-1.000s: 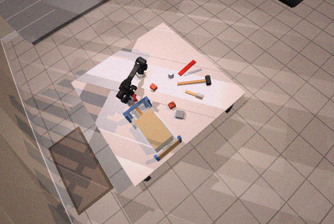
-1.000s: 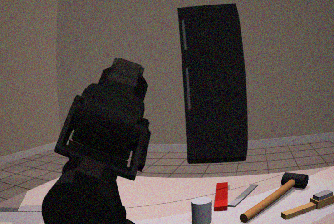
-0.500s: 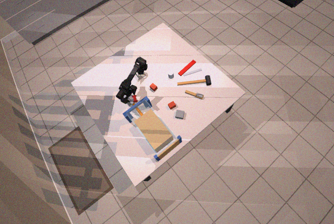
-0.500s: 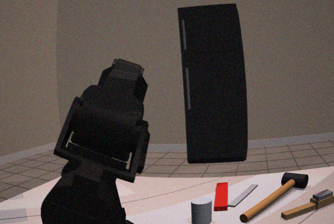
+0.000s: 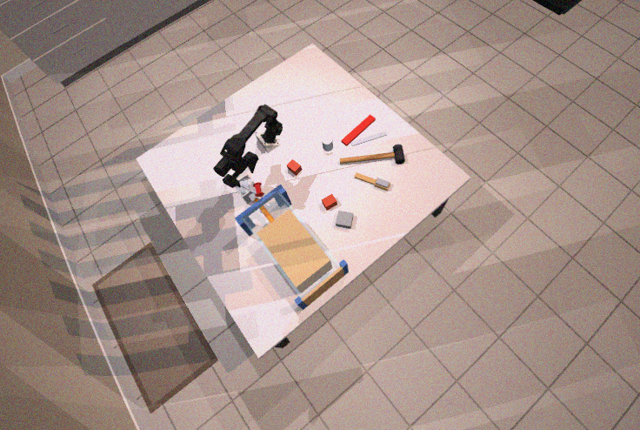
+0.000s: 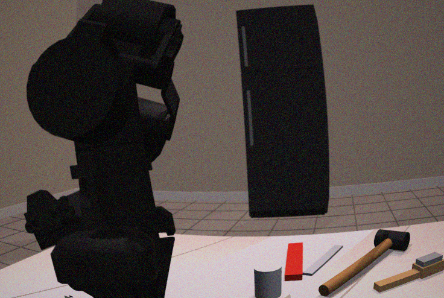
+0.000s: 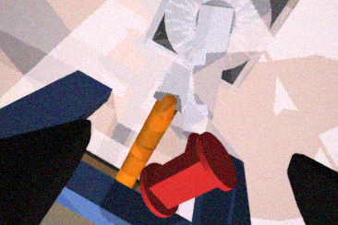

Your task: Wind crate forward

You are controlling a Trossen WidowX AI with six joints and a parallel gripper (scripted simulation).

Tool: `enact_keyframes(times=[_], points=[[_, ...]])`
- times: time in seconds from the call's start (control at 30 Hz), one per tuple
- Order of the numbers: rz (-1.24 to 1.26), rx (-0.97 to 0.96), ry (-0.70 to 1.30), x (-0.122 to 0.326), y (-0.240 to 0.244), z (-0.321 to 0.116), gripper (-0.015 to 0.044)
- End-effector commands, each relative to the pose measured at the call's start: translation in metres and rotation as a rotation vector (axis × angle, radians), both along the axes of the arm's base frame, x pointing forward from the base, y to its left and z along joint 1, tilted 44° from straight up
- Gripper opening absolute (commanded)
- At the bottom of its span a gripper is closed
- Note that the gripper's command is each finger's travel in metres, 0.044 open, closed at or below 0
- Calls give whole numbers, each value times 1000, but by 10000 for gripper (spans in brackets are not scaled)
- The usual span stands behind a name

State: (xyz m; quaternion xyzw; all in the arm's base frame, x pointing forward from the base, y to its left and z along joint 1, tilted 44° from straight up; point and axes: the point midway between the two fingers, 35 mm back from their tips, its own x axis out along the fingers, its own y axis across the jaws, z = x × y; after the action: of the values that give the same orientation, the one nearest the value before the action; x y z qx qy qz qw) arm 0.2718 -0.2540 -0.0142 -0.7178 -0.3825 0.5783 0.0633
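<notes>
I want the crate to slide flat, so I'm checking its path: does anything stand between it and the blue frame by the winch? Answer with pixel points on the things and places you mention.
Nothing visible blocks it: only the orange strap [image 5: 265, 211] [image 7: 148, 143] spans the gap from the crate [image 5: 293, 245] to the blue frame [image 5: 256, 204] [image 7: 51, 101]. The nearer red block [image 5: 329, 202] sits off to the side.

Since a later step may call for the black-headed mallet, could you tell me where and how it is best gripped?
I'd grip the mallet mid-handle from above, fingers across its long sides: the handle is slim, straight and lying flat, while the head is much thicker.
</notes>
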Motion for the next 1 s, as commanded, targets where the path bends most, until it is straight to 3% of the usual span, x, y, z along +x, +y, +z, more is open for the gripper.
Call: enact_keyframes(times=[0.0,0.8,0.97], points=[[-16,-17,8,-2,-12,19,440],[-14,-13,4,-2,-11,18,440],[-14,-13,4,-2,-11,18,309]])
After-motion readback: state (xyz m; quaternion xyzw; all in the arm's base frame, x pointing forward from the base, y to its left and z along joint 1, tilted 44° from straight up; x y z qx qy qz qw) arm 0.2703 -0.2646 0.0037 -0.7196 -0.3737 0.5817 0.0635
